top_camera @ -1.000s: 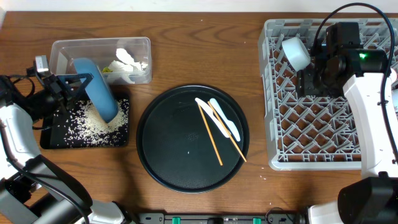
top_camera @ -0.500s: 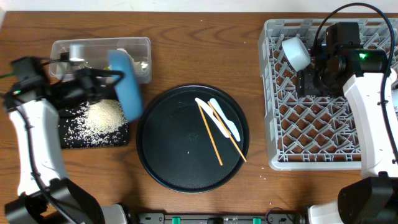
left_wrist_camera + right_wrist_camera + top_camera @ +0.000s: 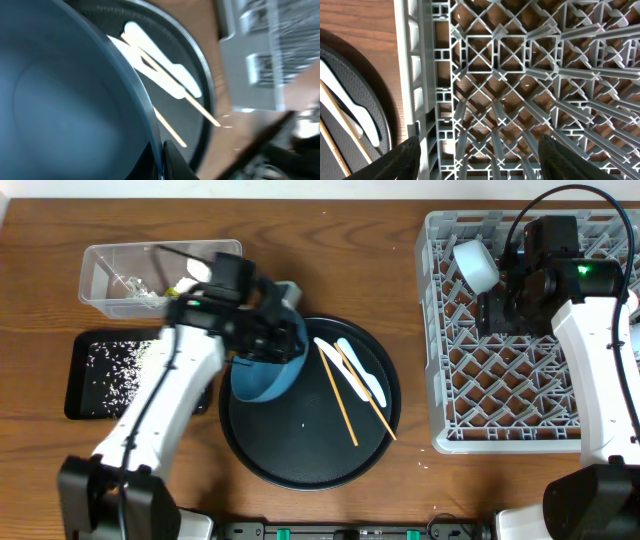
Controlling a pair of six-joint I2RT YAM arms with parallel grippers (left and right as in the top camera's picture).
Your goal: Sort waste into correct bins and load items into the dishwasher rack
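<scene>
My left gripper (image 3: 283,335) is shut on the rim of the large blue bowl (image 3: 262,377) and holds it over the left side of the round black tray (image 3: 300,450). In the left wrist view the bowl (image 3: 65,100) fills the left, its rim pinched between my jaws (image 3: 161,156). Two wooden chopsticks (image 3: 340,396) and two pieces of white cutlery (image 3: 364,376) lie on the round tray. Loose rice lies in the shallow black rectangular tray (image 3: 82,405). The clear tub (image 3: 100,280) holds tissues. My right gripper (image 3: 485,160) is open and empty above the grey rack (image 3: 530,420), near a white cup (image 3: 477,265).
The rack's left wall (image 3: 415,75) lies just below my right fingers, with the round tray, white cutlery (image 3: 355,112) and chopsticks to its left. A few rice grains lie on the wood near the rack's front corner (image 3: 422,465).
My left arm has swung the blue bowl rightward from over the rice tray to over the round black tray. The right arm has not moved.
</scene>
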